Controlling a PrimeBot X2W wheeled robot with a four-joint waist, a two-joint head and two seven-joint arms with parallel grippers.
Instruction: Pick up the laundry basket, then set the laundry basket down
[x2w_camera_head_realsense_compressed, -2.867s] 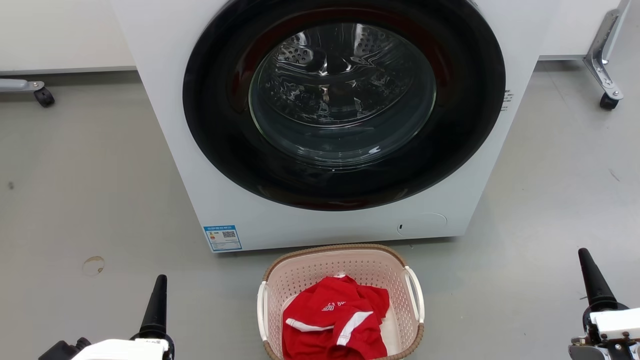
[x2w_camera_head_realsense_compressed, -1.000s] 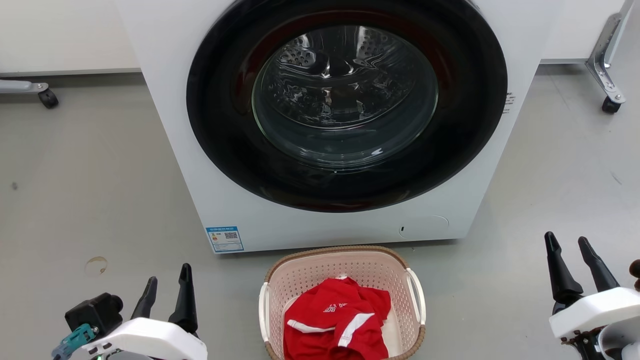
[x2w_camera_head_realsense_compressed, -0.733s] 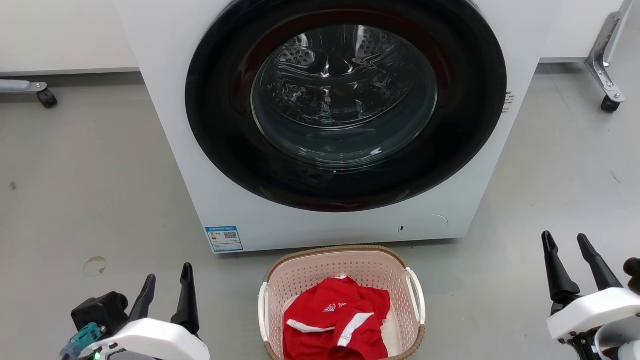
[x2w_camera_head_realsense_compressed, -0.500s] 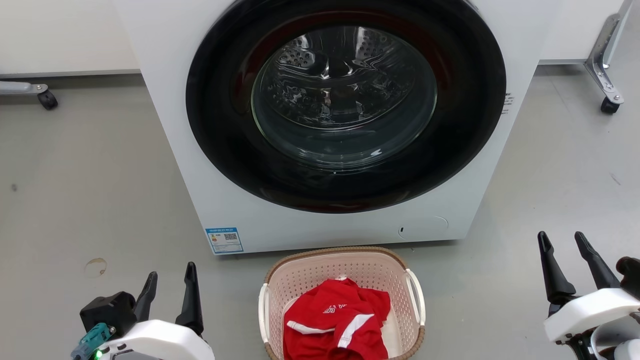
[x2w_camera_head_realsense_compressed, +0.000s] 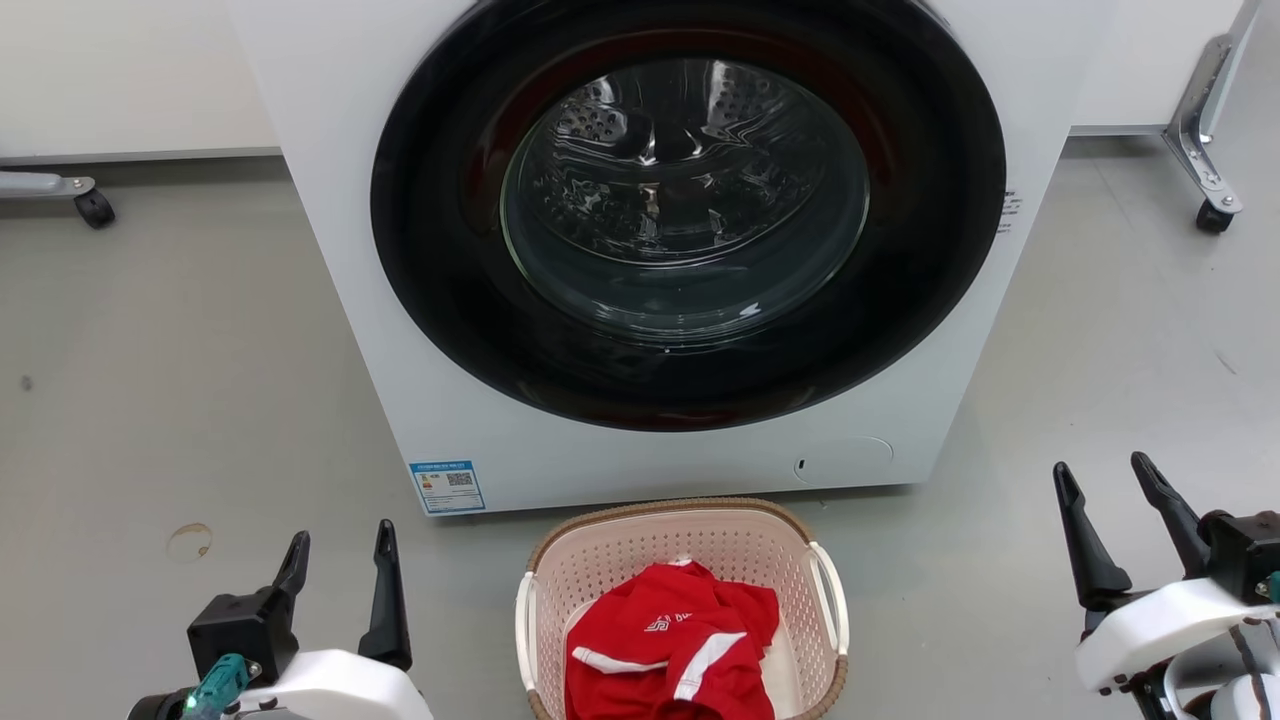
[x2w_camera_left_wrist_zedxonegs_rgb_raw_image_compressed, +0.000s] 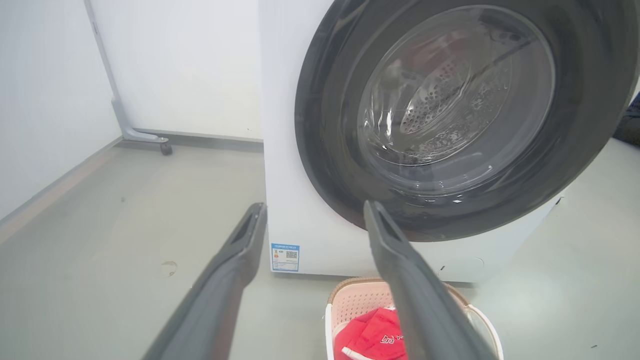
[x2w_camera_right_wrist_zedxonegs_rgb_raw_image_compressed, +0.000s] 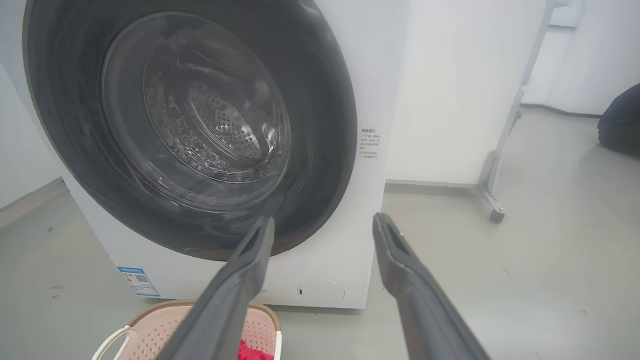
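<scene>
left gripper (x2w_camera_head_realsense_compressed: 341, 538): we hold its two fingers spread wide with nothing between them, low and to the left of the basket, near it but not touching.
right gripper (x2w_camera_head_realsense_compressed: 1100, 466): also spread wide and empty, it is out to the right and farther from the basket than the left one.
why both are open: we judge that each needs its gap ready to close on a handle, one arm to each side.
left handle (x2w_camera_head_realsense_compressed: 522, 622): a white loop on the basket's left wall, on the left arm's side.
right handle (x2w_camera_head_realsense_compressed: 838, 608): its twin on the right wall, on the right arm's side.
basket (x2w_camera_head_realsense_compressed: 640, 548): it stands upright on the floor (x2w_camera_head_realsense_compressed: 150, 380), between the two grippers and just in front of the washing machine (x2w_camera_head_realsense_compressed: 340, 250); it is not lifted yet.
red shirt (x2w_camera_head_realsense_compressed: 670, 650): it lies crumpled inside, below the rim and clear of both handles.
door (x2w_camera_head_realsense_compressed: 690, 200): it is shut and right behind the basket, so we would lift straight up and not forward.
step: we are at the approach, and the pick-up has not begun.
</scene>
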